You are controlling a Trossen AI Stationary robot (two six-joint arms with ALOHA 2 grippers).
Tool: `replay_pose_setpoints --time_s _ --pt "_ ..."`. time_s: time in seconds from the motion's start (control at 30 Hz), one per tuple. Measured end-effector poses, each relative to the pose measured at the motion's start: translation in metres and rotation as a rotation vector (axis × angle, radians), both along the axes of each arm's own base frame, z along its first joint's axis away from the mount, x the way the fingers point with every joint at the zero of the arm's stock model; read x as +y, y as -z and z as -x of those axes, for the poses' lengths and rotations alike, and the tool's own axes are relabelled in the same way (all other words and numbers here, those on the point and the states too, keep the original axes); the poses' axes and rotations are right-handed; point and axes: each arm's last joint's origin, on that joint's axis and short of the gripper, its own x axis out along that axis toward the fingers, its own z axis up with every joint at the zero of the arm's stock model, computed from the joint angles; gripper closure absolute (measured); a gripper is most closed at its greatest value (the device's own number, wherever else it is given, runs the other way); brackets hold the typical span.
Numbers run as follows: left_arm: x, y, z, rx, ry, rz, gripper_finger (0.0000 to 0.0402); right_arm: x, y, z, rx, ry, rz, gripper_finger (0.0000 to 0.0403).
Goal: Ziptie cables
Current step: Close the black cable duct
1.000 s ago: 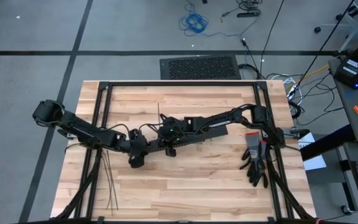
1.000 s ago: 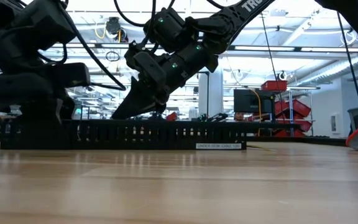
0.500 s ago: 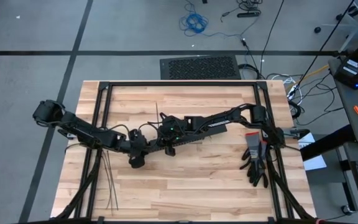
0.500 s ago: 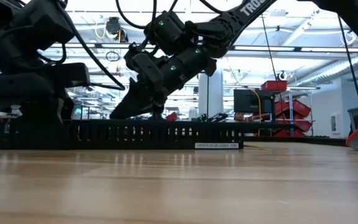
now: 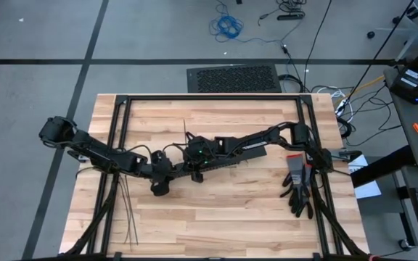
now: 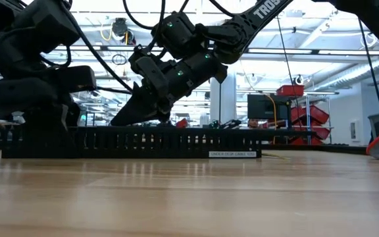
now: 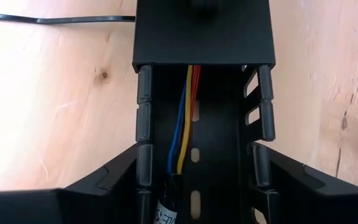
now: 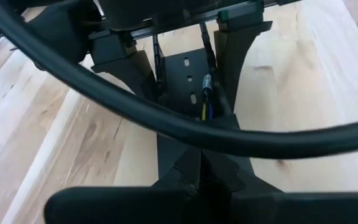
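Observation:
A long black slotted duct [image 5: 239, 153] lies across the table's middle. The cables [image 7: 184, 118], thin blue, yellow and red wires, lie along its channel and also show in the right wrist view [image 8: 205, 102]. My left gripper [image 5: 160, 176] is at the duct's left end, with a finger on each side of it. My right gripper [image 5: 194, 162] is shut and slants down into the duct [image 6: 176, 141] just right of the left one. One ziptie [image 7: 55, 19], a thin dark strip, runs out from it toward the far edge. Several more zipties [image 5: 127, 210] lie flat near the left front corner. My left gripper [image 7: 197, 155] clasps the duct's left end across its width, with one finger on the outside of each slotted wall [image 7: 143, 155]. It comes along the duct from the table's left. The duct rests flat on the table. My right gripper [image 6: 118, 120] reaches down from above, slanting left into the channel. The ziptie's end [image 7: 126, 18] leads to its fingers, but the gripper body hides the place of contact.
A pair of dark gloves [image 5: 298, 185] lies near the table's right edge. A black frame [image 5: 194, 97] runs around the wooden top. Bare wood lies in front of the duct. A thick black cable [image 8: 166, 118] crosses the right wrist view.
My right gripper has edged along the duct toward the left gripper, and its fingertips have stayed at about the same height. The ziptie standing out of it has swayed with it. The left gripper and the duct have stayed almost still.

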Motion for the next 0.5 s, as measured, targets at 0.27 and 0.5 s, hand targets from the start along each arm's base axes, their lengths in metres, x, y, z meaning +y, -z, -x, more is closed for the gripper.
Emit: replay_pose_setpoints --time_s 0.27,0.5 --pt "0.0 -0.001 -0.002 -0.016 0.001 0.004 0.0153 0.0 -0.013 0.003 -0.016 -0.014 0.046 0.0398" --pt "0.0 -0.001 -0.002 -0.013 0.008 -0.001 0.0153 0.002 -0.038 0.011 -0.011 -0.032 0.062 0.0368"
